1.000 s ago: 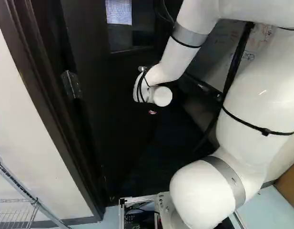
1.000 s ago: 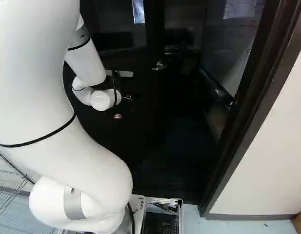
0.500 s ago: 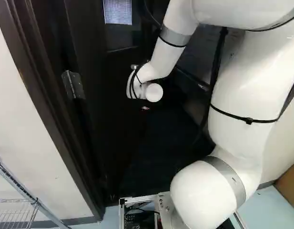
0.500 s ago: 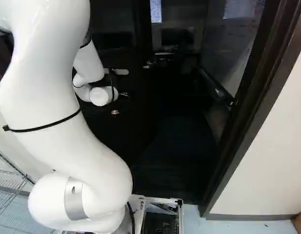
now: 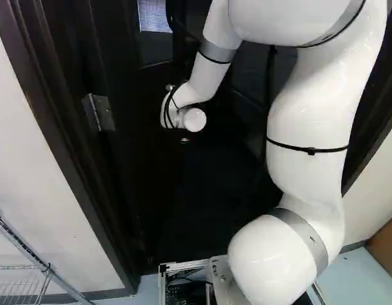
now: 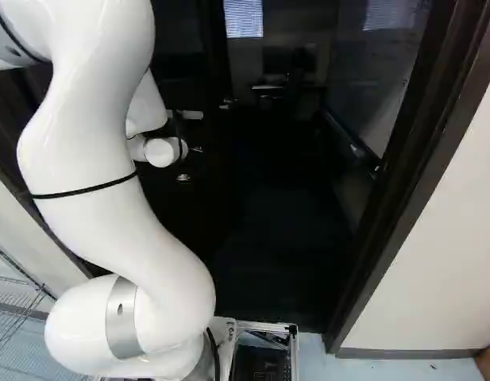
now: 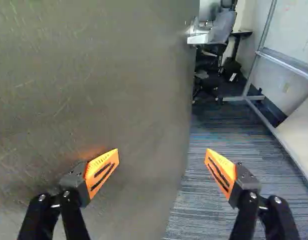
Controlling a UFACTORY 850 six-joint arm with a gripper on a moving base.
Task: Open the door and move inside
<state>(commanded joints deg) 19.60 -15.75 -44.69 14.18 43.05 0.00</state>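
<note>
The door [image 7: 104, 100] is swinging farther inward from the door frame [image 6: 419, 159], so the way in is widening; beyond the frame, the end effector [image 7: 162, 152] is standing wide open, gripping nothing, probably pushing.

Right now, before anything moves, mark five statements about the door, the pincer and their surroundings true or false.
1. The door stands open, carpet showing past its edge. True.
2. The pincer is shut on the door's handle. False: its fingers stand apart, away from the handle.
3. An office chair is visible beyond the door. True.
4. The hinge is at the right of the left base view. False: it is at the left.
5. Only one finger appears in the wrist view. False: two do.
</note>
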